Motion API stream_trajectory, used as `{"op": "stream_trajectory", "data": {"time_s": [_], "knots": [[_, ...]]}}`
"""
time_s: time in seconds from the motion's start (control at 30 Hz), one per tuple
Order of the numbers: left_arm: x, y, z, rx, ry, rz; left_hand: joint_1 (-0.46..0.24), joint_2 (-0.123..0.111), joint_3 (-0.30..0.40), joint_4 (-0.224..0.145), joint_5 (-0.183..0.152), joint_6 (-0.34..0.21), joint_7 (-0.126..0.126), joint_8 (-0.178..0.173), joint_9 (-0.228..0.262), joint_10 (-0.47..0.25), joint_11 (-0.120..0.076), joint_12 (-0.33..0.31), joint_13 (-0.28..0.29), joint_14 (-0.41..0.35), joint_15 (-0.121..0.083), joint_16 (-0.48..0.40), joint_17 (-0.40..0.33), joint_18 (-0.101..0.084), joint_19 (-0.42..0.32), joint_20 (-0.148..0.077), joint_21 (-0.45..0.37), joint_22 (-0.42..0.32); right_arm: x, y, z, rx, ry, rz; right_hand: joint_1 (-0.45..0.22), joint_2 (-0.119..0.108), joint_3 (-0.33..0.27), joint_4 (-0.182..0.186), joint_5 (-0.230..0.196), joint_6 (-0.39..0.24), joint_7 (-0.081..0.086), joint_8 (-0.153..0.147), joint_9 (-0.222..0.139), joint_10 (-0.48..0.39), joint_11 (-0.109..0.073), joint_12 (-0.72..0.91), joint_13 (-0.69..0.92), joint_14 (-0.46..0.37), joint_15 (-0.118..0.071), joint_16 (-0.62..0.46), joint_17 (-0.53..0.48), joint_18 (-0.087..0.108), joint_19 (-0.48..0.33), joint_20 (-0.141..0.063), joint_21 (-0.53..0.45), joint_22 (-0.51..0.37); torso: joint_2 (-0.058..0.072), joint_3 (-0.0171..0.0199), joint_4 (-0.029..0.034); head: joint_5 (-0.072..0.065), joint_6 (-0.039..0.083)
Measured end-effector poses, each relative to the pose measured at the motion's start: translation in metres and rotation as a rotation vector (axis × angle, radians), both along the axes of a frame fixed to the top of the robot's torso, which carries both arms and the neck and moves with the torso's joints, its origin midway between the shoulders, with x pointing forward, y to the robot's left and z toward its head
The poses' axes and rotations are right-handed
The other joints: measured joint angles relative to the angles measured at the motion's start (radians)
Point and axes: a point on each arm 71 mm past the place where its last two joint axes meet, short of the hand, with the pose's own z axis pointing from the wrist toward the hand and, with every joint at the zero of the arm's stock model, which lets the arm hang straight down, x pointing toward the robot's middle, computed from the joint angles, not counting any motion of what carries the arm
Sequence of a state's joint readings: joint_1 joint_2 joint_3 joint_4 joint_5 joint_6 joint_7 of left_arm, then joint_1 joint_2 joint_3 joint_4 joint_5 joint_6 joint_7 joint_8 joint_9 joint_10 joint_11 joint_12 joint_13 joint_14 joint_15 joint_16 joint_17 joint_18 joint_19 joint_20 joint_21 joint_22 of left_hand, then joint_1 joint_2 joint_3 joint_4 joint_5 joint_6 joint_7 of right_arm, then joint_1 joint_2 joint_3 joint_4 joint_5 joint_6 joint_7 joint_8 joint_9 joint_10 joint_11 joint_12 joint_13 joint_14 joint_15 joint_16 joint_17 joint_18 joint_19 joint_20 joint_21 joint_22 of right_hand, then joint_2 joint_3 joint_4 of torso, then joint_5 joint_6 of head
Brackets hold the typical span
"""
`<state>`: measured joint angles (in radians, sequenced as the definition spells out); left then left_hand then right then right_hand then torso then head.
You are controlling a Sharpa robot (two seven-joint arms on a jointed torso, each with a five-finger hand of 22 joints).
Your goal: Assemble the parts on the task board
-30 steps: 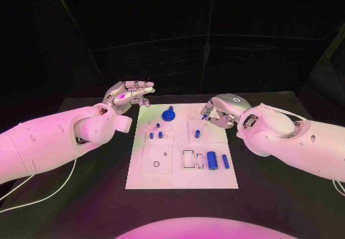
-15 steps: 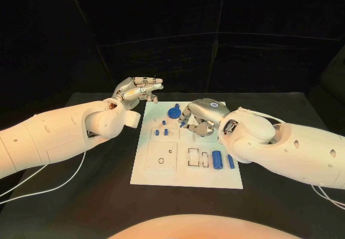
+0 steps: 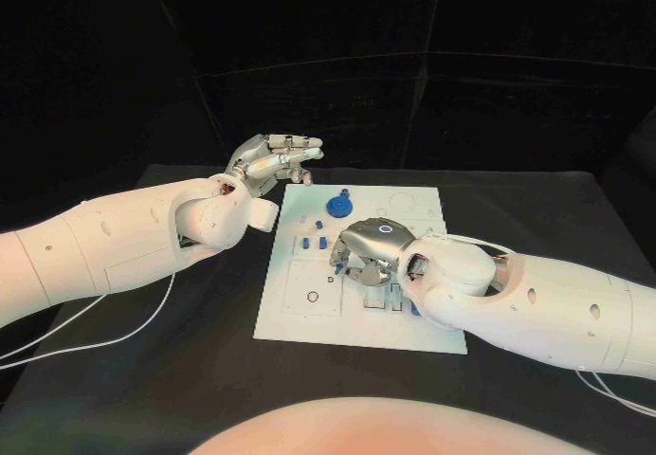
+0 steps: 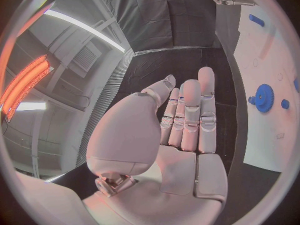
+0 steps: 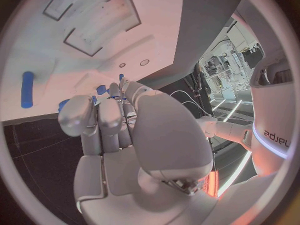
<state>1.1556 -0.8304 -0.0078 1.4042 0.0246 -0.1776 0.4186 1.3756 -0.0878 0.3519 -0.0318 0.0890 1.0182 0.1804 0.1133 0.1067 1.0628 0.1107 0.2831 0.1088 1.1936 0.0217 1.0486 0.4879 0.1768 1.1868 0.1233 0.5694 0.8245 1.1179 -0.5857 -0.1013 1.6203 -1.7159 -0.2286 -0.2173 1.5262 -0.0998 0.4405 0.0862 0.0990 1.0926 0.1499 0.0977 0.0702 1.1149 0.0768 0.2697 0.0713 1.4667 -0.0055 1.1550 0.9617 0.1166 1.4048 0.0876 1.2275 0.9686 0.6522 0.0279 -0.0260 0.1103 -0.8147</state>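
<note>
Since a second ago our right hand has swung in from the board's right edge to hover over the middle of the white rectangular task board, fingers curled together; the right wrist view shows something small and blue between the fingertips, so we judge it pinches a small blue peg, though we cannot be certain. Just beside it toward our left lie two short blue pegs, and partly under our forearm sits a longer blue cylinder, its long axis running away from us. Farther out stands a blue toothed gear. Our left hand hangs beyond the board's far left corner, fingers loosely together, holding nothing, so the right is nearer.
</note>
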Motion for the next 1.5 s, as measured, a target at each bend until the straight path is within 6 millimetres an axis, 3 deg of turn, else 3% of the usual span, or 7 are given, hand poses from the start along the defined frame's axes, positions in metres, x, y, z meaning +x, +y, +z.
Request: {"op": "stream_trajectory", "data": {"time_s": [0.7, 1.5], "knots": [[0.001, -0.004, 0.000, -0.003, 0.000, -0.006, 0.000, 0.000, -0.003, -0.003, 0.000, -0.003, 0.003, 0.000, 0.000, 0.000, 0.000, 0.000, 0.000, -0.003, 0.004, 0.000, -0.001, 0.000, 0.000, 0.000, -0.004, -0.001, -0.003, 0.012, -0.017, -0.046, 0.002, 0.026, -0.008, 0.000, 0.001, -0.001, 0.000, 0.000, 0.000, -0.001, -0.001, 0.000, 0.000, 0.000, 0.000, 0.000, 0.000, 0.000, 0.000, 0.000, 0.000, 0.000, 0.000, -0.001, 0.000, 0.0008, 0.0002, 0.029, -0.019], [0.001, -0.005, 0.000, -0.005, 0.001, -0.011, 0.000, 0.000, -0.003, -0.003, 0.000, -0.003, 0.003, 0.000, -0.001, -0.007, 0.000, 0.005, 0.000, -0.003, 0.003, 0.000, -0.002, 0.000, 0.000, 0.000, -0.004, -0.002, -0.001, 0.014, -0.018, -0.049, -0.027, 0.031, -0.008, 0.000, 0.005, -0.006, 0.000, 0.000, 0.000, -0.002, -0.001, 0.000, 0.000, 0.000, 0.000, 0.000, 0.000, 0.000, 0.000, 0.000, 0.000, 0.000, 0.000, -0.001, 0.000, 0.0005, 0.0002, 0.038, -0.025]]}}
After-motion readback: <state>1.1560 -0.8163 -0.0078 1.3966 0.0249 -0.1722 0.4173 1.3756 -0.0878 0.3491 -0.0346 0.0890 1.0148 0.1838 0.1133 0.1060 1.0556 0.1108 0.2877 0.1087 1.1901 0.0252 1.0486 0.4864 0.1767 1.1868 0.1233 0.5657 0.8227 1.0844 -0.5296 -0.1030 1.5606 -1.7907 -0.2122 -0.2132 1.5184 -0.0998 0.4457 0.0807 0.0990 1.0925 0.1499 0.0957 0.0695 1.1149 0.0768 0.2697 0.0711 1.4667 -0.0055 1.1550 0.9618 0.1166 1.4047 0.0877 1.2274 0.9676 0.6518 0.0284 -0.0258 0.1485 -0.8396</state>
